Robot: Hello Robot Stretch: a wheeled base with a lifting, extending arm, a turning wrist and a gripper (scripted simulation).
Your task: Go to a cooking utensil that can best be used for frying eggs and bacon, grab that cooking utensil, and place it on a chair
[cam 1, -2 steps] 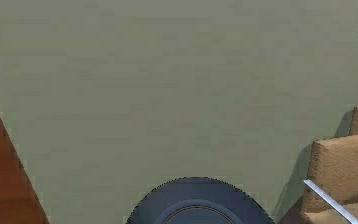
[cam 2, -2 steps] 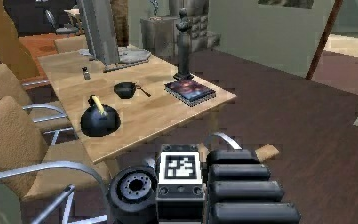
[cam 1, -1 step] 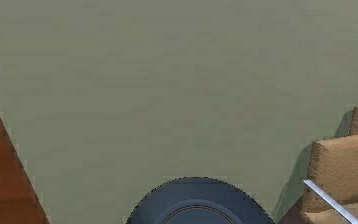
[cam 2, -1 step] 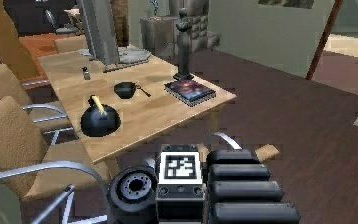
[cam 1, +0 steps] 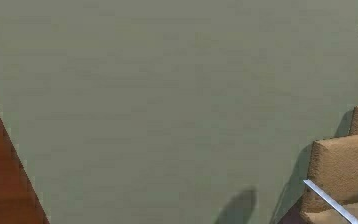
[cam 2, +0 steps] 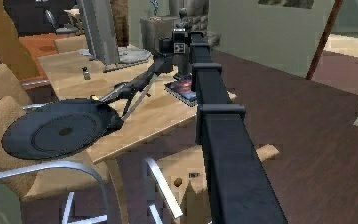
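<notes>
Hanging past the bench (cam 2: pixel 137 125) edge, the black frying pan (cam 2: pixel 57 128) rides by its long handle at the claw (cam 2: pixel 165 58) tip, likely kept clear for lowering onto the chair (cam 2: pixel 7 88) beside the bench; claw's opening cannot be told.

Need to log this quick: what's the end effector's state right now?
End effector: holding the black frying pan; the pan has its handle toward it, with the table behind.
</notes>
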